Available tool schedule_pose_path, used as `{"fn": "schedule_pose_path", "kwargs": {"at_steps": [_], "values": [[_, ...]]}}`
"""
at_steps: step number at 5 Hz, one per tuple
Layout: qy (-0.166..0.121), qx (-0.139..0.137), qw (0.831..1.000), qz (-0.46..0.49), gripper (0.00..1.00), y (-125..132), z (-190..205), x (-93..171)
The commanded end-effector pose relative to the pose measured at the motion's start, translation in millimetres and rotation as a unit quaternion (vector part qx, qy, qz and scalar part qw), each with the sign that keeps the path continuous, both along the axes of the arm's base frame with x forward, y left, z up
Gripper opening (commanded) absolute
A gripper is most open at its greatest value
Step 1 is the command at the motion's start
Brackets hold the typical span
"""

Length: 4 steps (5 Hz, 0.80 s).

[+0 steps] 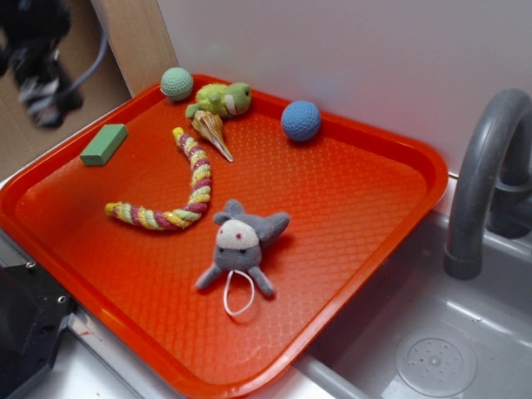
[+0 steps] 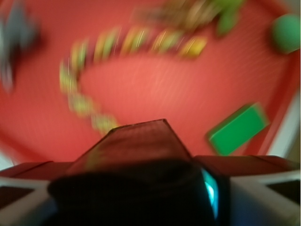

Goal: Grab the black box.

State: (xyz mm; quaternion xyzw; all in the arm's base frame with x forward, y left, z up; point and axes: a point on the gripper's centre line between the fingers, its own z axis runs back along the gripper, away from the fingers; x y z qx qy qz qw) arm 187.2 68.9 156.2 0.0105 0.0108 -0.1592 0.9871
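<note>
i seem to have the black box (image 2: 136,146) already pinched in the gripper (image 2: 134,188) and lifted over the red tray (image 1: 374,216), though the wrist view is blurred, so i next need to hold firm and keep it raised.

A tray (image 1: 399,216) sits on the counter, and a sink (image 1: 465,332) with a tap (image 1: 486,174) is to its right. On the tray, a ball (image 1: 176,83) lies at the far left, with a frog toy (image 1: 223,99) just right of it. Another ball (image 1: 300,120) is farther right. A shell (image 1: 211,130) lies just in front of the frog toy. A flat block (image 1: 104,144) lies near the left edge. A rope toy (image 1: 179,187) curves across the middle. A mouse toy (image 1: 241,243) lies nearer, to its right. The blurry robot arm (image 1: 37,58) seems to hang beyond the far left corner.
</note>
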Motion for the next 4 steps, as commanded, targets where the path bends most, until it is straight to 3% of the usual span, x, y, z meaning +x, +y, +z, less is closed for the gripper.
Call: {"fn": "schedule_pose_path", "kwargs": {"at_steps": [1,2,3,4], "values": [[0.051,-0.003,0.991,0.121,0.0,-21.6,108.7,-71.1],[0.026,0.015,0.985,0.17,0.0,-10.0,158.2,-94.5],[0.032,0.022,0.986,0.161,0.0,-28.1,147.7,-67.7],[0.044,0.022,0.985,0.164,0.0,-15.2,97.3,-16.6]]}}
